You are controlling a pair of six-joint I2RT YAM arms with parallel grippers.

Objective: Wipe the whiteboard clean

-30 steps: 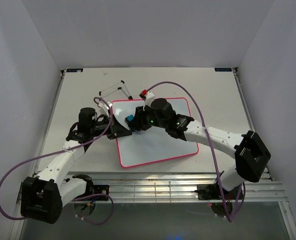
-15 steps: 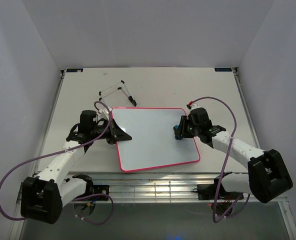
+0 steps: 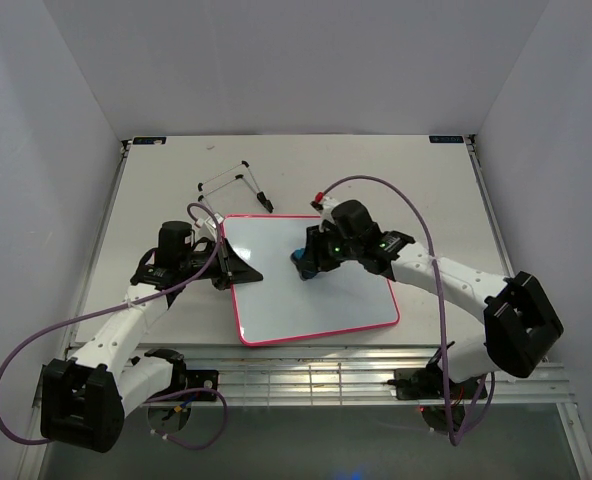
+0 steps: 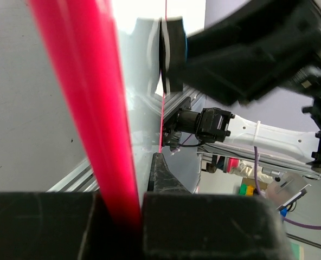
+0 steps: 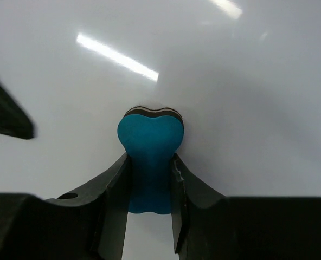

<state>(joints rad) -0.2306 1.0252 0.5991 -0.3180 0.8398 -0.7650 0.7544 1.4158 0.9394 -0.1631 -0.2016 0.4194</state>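
Whiteboard (image 3: pixel 316 295) lies flat on the table (image 3: pixel 426 190), centred between the two arms, its long sides running roughly left to right and its outline slightly rotated. Its thin pink-red frame is continuous around all four rounded corners. The writing surface reads clean white in the overhead view; no marks can be made out on it.

Left gripper (image 3: pixel 238 270) sits at the board's left edge. The left wrist view shows the pink-red frame (image 4: pixel 90 108) running down into the narrow slot between the two dark fingers (image 4: pixel 204 227), which are pinched onto that edge.

Right gripper (image 3: pixel 307 262) reaches in from the right and stands over the middle of the board. The right wrist view shows its fingers (image 5: pixel 111 189) clamped narrowly on the waist of a blue bone-shaped eraser (image 5: pixel 149 157). The eraser's dark felt face is pressed against the white surface. In the overhead view the eraser (image 3: pixel 304 258) shows as a small blue patch under the gripper, close to the left gripper but apart from it.

A thin wire stand (image 3: pixel 234 183) lies on the table beyond the board's upper-left corner, apart from the frame. Purple cables (image 3: pixel 36 340) loop from both arms.
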